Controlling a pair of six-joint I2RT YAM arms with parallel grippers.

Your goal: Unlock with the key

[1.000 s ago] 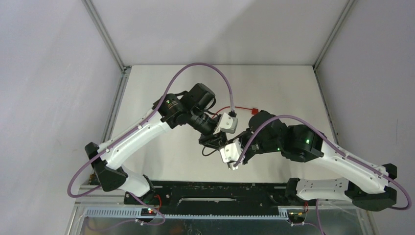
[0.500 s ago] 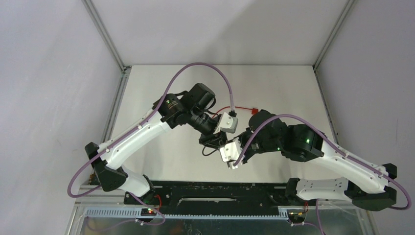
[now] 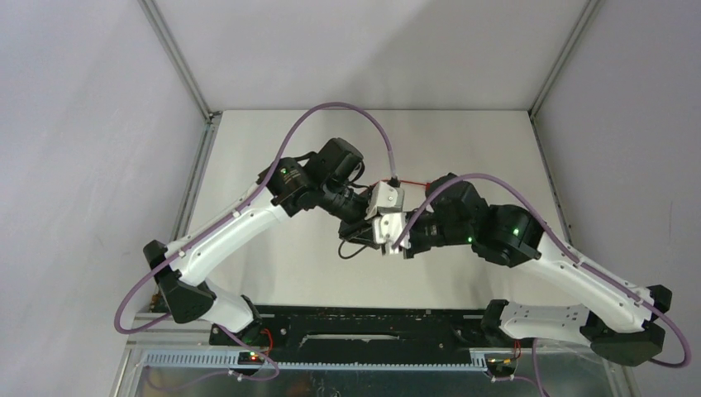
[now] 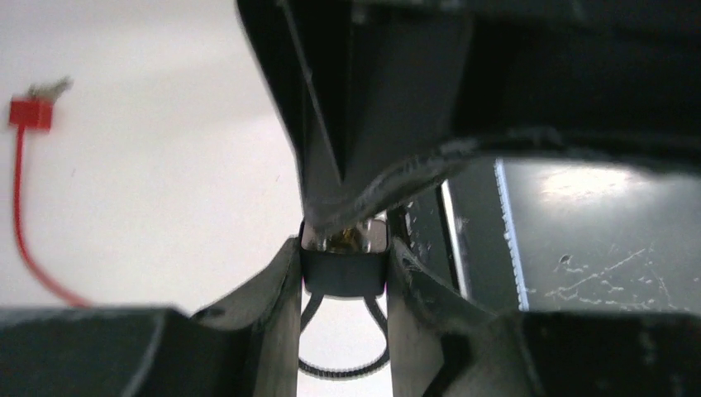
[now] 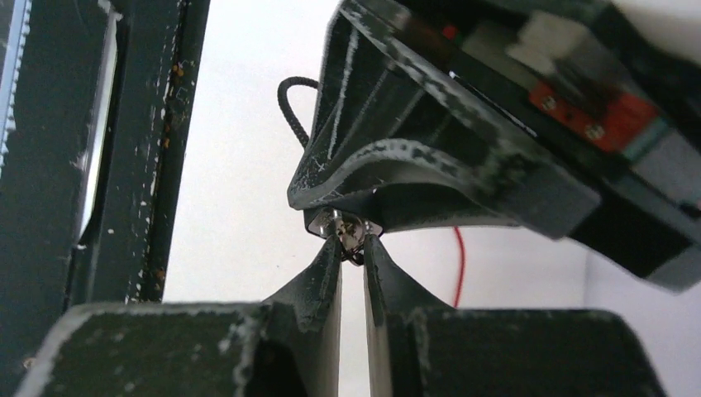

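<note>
The jaws meet over the middle of the tabletop in the top view, too hidden there to read. Left wrist: the left jaws are clamped on the padlock. Right wrist: the right jaws are nearly together, pinching what looks like the key at the padlock's face. It is a thin grip, and twisting could slip the tips off the key or cock the padlock.

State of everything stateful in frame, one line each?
left gripper: shut on lock.
lock: clamped; locked or unlocked, cannot tell.
right gripper: nearly shut around metal piece at lock's end; grip unclear.
red tag: lying on table, ungripped.
</note>
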